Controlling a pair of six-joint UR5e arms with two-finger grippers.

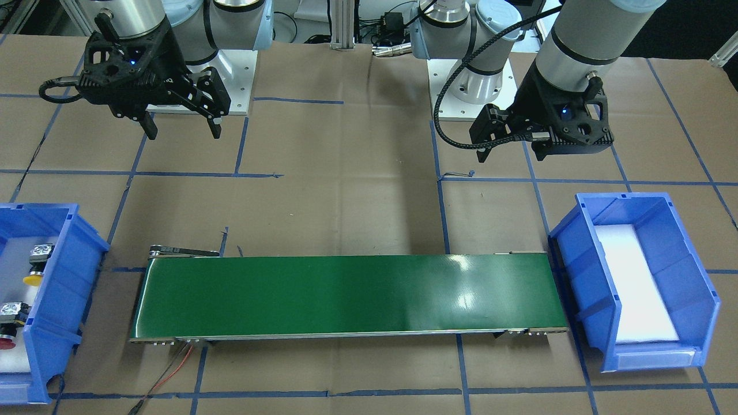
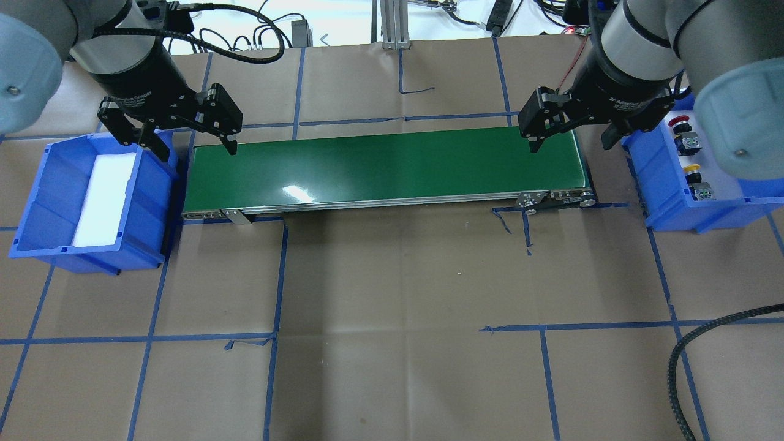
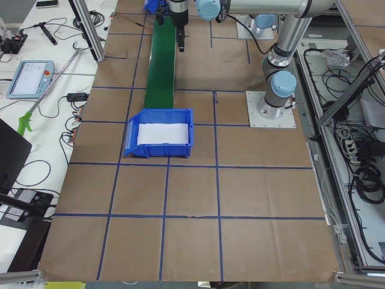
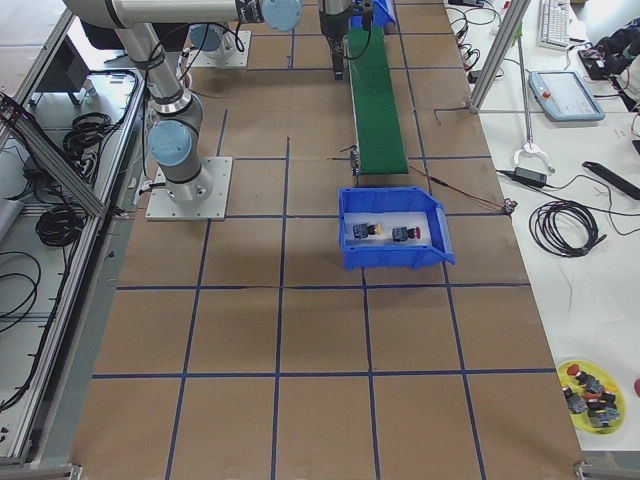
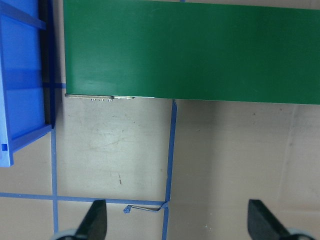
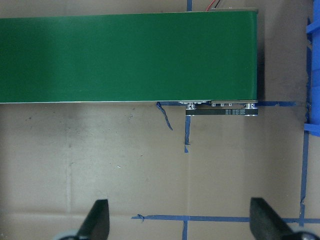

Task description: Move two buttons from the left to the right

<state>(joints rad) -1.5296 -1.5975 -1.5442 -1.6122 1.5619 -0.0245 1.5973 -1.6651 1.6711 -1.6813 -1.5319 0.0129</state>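
Note:
The two buttons lie on white padding in the blue bin at my right end of the table. The yellow-capped button and the red-capped button rest side by side, each on a dark boxy body. My right gripper hangs open above the bare table on my side of the belt's right end, just left of that bin, holding nothing. My left gripper hangs open over the bare table on my side of the belt's left end. Both wrist views show spread fingers with bare table between them.
A green conveyor belt runs between the bins. A second blue bin at my left end holds only a white pad. Brown paper with blue tape lines covers the table. A black cable loops at the near right.

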